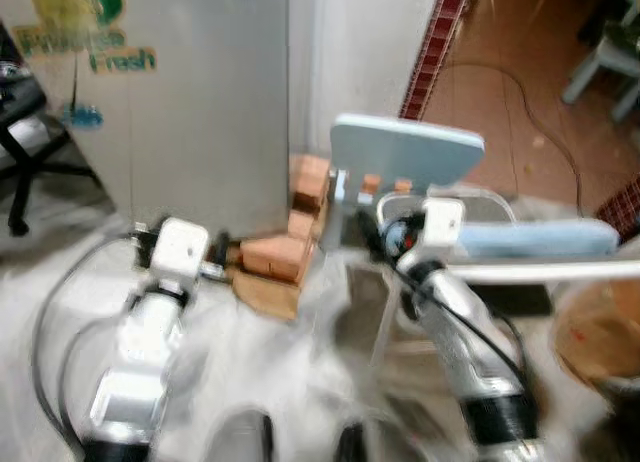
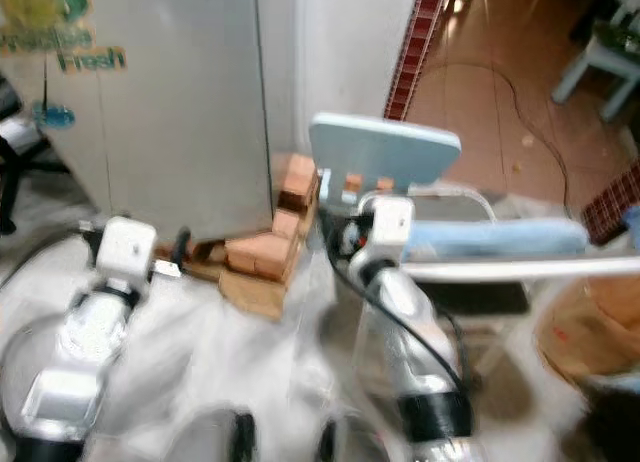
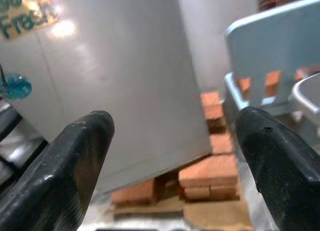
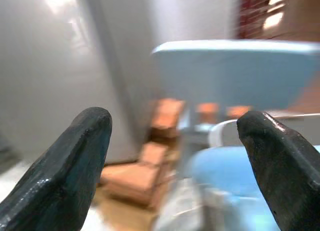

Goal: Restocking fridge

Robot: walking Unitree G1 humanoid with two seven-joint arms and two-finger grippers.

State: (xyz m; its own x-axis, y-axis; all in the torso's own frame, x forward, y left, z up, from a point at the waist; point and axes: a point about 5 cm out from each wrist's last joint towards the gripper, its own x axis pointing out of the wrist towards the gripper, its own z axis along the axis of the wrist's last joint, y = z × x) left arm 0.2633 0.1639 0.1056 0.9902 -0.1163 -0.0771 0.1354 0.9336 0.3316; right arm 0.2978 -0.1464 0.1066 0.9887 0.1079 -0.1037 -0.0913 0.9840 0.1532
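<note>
I see the grey fridge (image 1: 200,102) ahead on my left, door closed, standing on stacked bricks (image 1: 285,247). A light blue plastic chair (image 1: 405,152) is just beside it, to the right. My left gripper (image 3: 172,156) and right gripper (image 4: 175,156) are both raised, jaws wide and holding nothing. The head views are blurred.

Motion blur softens my head views, worst over the pale floor (image 1: 300,362) and the brown basket (image 1: 600,332), which the right frame edge cuts. The fridge (image 1: 200,102) runs off the top, its green lettering (image 1: 90,47) only partly legible, and its base sits on stacked bricks (image 1: 285,252). My right wrist view smears the blue chair (image 4: 235,71) beyond fine detail.
</note>
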